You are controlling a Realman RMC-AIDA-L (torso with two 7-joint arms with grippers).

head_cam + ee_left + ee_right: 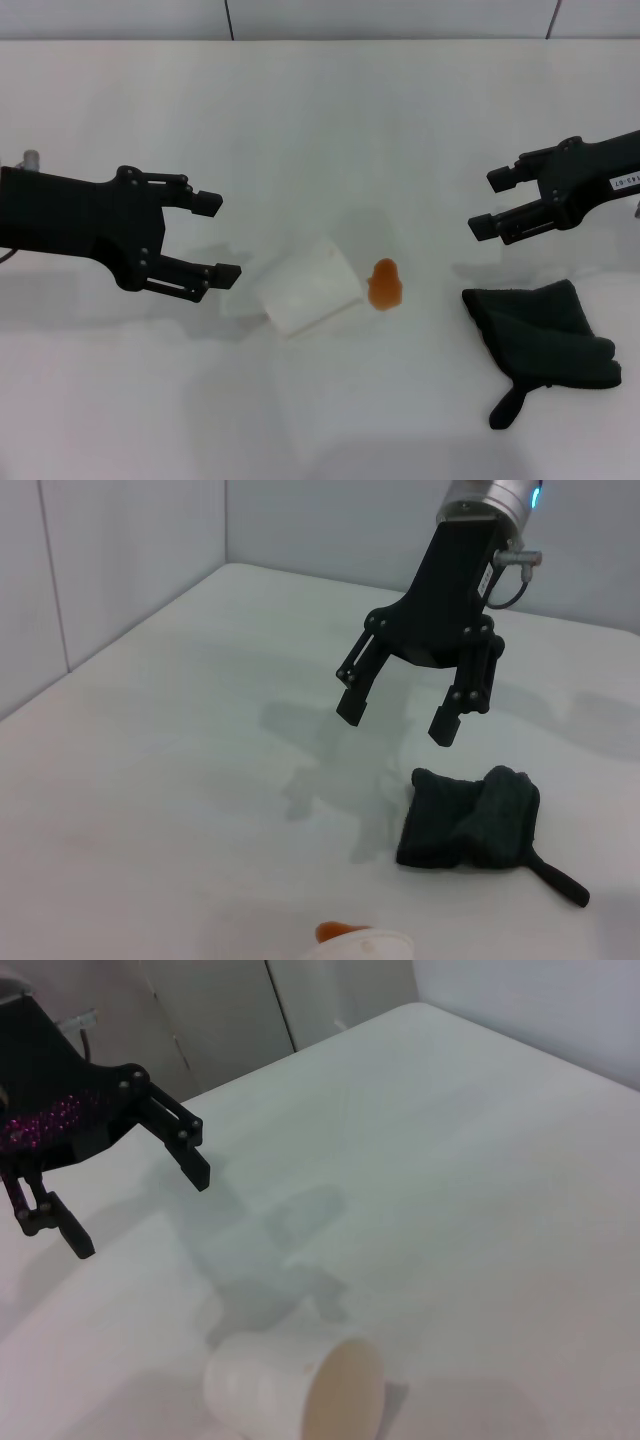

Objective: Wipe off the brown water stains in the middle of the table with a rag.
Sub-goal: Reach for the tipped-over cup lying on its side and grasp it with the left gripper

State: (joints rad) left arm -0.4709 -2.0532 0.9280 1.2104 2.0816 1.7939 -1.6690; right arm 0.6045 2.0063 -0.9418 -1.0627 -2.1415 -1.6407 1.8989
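Note:
A small glossy orange-brown water stain [385,284] sits in the middle of the white table [320,120]; a sliver of the stain [333,932] shows in the left wrist view. The dark charcoal rag [540,335] lies crumpled at the right, its loop tab pointing toward the front edge; the left wrist view shows the rag [470,818] too. My right gripper [494,203] hovers open above and behind the rag, apart from it. My left gripper [217,238] is open at the left, holding nothing.
A cream-white paper cup [308,286] lies on its side just left of the stain, its open mouth toward the stain; the right wrist view shows the cup [295,1390] too. Dark seam lines run up the panels behind the table.

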